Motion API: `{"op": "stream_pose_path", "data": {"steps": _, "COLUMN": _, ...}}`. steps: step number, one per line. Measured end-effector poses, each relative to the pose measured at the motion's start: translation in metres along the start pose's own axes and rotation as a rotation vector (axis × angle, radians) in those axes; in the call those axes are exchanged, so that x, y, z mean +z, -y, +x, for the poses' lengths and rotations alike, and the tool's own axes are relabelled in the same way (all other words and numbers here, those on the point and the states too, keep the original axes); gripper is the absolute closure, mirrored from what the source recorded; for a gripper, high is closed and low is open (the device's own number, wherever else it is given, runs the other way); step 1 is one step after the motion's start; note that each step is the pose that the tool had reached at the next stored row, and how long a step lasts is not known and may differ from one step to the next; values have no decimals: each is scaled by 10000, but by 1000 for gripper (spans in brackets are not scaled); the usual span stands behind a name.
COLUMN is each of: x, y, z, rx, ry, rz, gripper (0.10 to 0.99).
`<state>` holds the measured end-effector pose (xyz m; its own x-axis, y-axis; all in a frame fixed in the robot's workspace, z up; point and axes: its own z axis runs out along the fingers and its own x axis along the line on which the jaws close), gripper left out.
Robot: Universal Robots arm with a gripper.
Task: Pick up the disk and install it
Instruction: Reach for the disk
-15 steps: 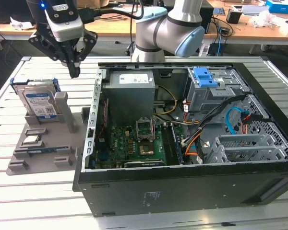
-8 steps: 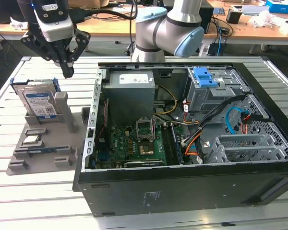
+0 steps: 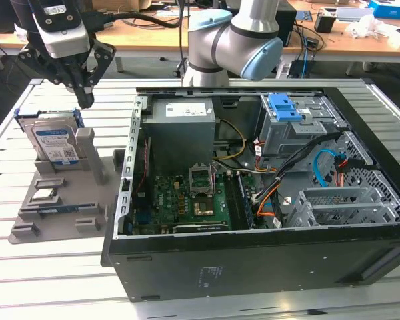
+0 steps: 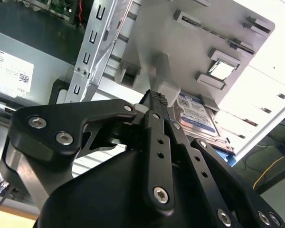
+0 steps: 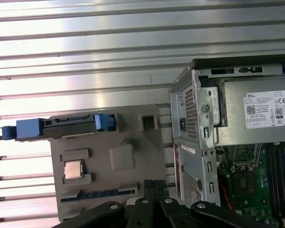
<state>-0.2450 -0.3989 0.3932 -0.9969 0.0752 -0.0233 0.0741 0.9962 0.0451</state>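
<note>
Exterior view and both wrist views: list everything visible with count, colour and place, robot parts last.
disk: 1, silver, blue frame, upright in the holder, exterior view's left
holder: 1, grey, on the table beside the case
processor chip: 1, silver, in a holder recess
computer case: 1, black, open, mid-table
power supply box: 1, grey, white label, inside the case
motherboard: 1, green, case floor
latch piece: 1, blue, inside the case, exterior view's right
cables: several, orange, blue, yellow, black, inside the case
table: 1, silver slats, under everything
arm: 1, silver and pale blue, behind the case
gripper: 1, black, shut, empty, above the holder near the disk
</note>
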Motion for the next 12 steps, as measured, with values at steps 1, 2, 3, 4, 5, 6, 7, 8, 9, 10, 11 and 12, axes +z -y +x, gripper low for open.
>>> {"op": "stream_pose_path", "data": {"steps": 1, "x": 0, "y": 1, "z": 15, "rx": 0, "ry": 0, "rz": 0, "gripper": 980}}
{"op": "stream_pose_path", "data": {"steps": 2, "x": -1, "y": 2, "z": 30, "rx": 1, "ry": 0, "rz": 0, "gripper": 980}}
{"op": "stream_pose_path", "data": {"steps": 3, "x": -2, "y": 3, "z": 43, "rx": 0, "ry": -1, "rz": 1, "gripper": 980}}
{"op": "stream_pose_path", "data": {"steps": 4, "x": -2, "y": 4, "z": 57, "rx": 0, "ry": 0, "rz": 1, "gripper": 980}}
{"op": "stream_pose_path", "data": {"steps": 5, "x": -2, "y": 5, "z": 72, "rx": 1, "ry": -1, "rz": 1, "gripper": 980}}
{"op": "stream_pose_path", "data": {"steps": 6, "x": -2, "y": 6, "z": 88, "rx": 1, "ry": 0, "rz": 0, "gripper": 980}}
{"op": "stream_pose_path", "data": {"steps": 7, "x": -3, "y": 7, "z": 104, "rx": 1, "ry": 0, "rz": 0, "gripper": 980}}
{"op": "stream_pose_path", "data": {"steps": 8, "x": -3, "y": 9, "z": 120, "rx": 1, "ry": 0, "rz": 0, "gripper": 980}}
{"op": "stream_pose_path", "data": {"steps": 9, "x": -4, "y": 10, "z": 142, "rx": 1, "ry": 0, "rz": 0, "gripper": 980}}
{"op": "stream_pose_path", "data": {"steps": 10, "x": -4, "y": 12, "z": 158, "rx": 1, "ry": 0, "rz": 1, "gripper": 980}}
{"op": "stream_pose_path", "data": {"steps": 11, "x": -5, "y": 13, "z": 176, "rx": 1, "ry": 0, "rz": 0, "gripper": 980}}
{"op": "stream_pose_path", "data": {"steps": 12, "x": -5, "y": 14, "z": 191, "rx": 0, "ry": 0, "rz": 0, "gripper": 980}}
